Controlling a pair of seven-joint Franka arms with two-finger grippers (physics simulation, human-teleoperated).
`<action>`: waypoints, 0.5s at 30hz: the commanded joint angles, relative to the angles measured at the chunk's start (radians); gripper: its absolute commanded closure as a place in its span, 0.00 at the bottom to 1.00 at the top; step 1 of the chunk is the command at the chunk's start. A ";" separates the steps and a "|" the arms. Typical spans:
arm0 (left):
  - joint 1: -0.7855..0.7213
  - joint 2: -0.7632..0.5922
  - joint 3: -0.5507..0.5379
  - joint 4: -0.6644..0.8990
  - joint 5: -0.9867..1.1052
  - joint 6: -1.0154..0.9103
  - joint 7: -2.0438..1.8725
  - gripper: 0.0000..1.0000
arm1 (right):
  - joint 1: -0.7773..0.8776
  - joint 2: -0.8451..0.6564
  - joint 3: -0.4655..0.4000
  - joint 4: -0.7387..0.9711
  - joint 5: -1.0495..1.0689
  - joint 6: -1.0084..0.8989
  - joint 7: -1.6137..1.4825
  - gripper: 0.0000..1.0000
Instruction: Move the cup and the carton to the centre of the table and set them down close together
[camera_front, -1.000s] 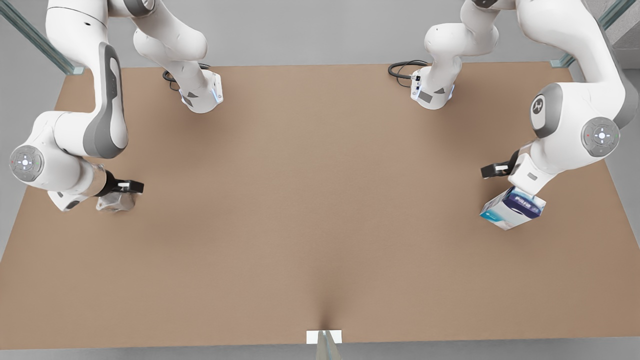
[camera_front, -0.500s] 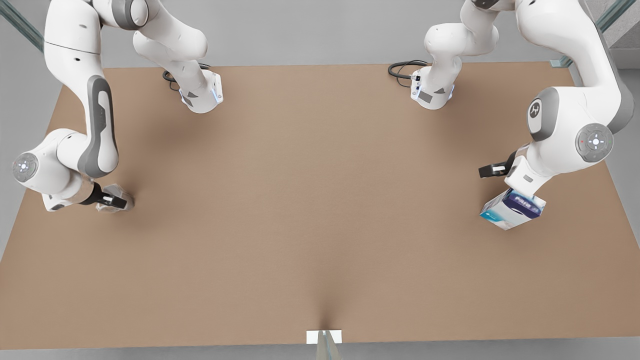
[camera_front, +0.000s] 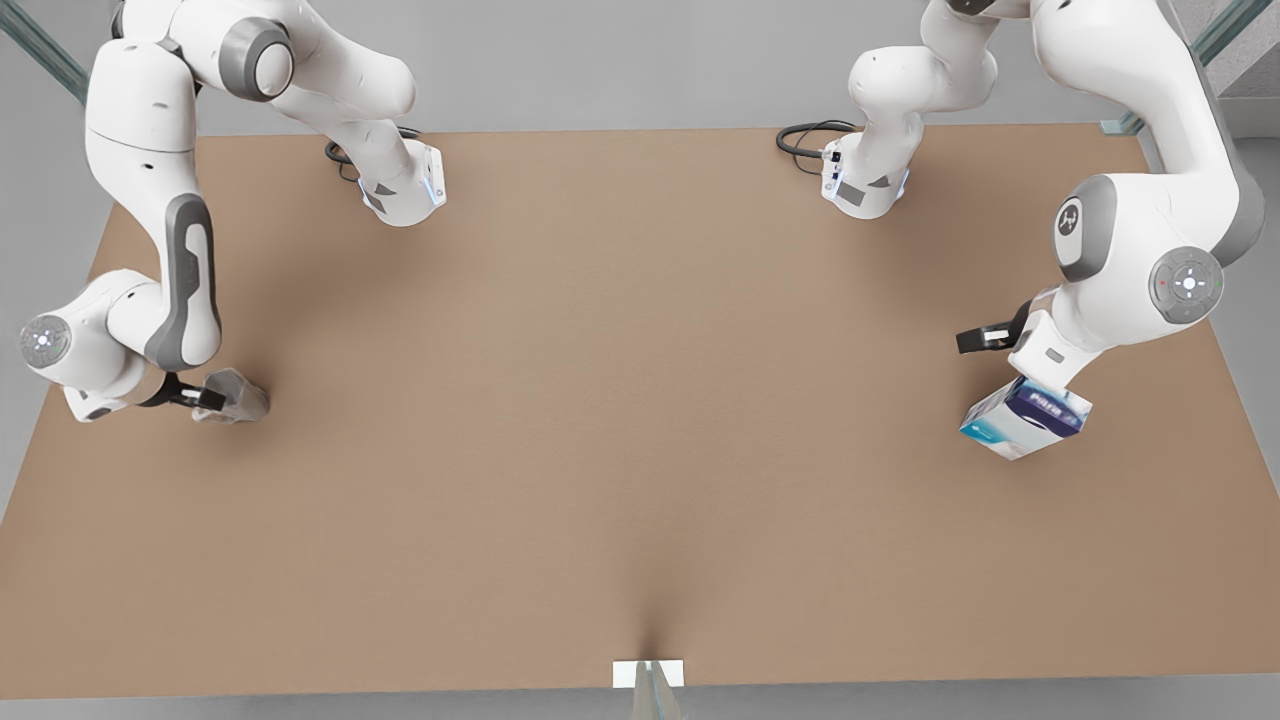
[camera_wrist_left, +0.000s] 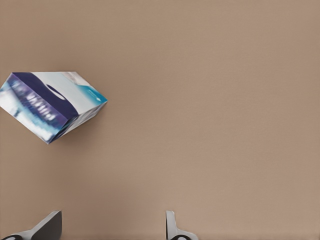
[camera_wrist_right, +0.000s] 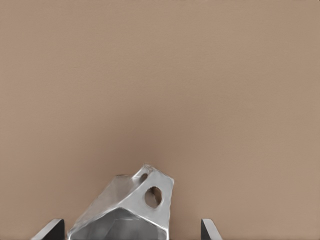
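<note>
right gripper wide, fingers straddling the cup at mid-left of front view, set to grip | left gripper wide beside carton at mid-right, offset | both far from counter centre

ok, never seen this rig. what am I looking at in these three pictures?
Two simulated white Franka robot arms work at a large matte light-brown table. One picture looks down from a camera off the arms; the other two come from cameras on the wrists. The left gripper, at the front view's right, hangs open near a white rectangular carton with a navy panel and teal end. The right gripper, at the front view's left, is open, with its fingers on either side of a small shiny silvery faceted cup. Nothing is gripped.
</note>
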 joint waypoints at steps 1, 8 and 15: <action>0.000 0.000 0.000 0.000 0.000 -0.002 0.001 0.00 | -0.001 -0.001 0.000 -0.013 0.012 0.018 -0.014 0.00; 0.000 0.001 0.000 0.000 0.000 -0.002 0.002 0.00 | 0.002 -0.031 -0.012 -0.019 0.058 -0.102 -0.043 0.00; 0.000 0.005 0.000 0.000 0.000 0.000 0.002 0.00 | 0.002 -0.048 -0.009 -0.039 0.085 -0.125 -0.078 0.00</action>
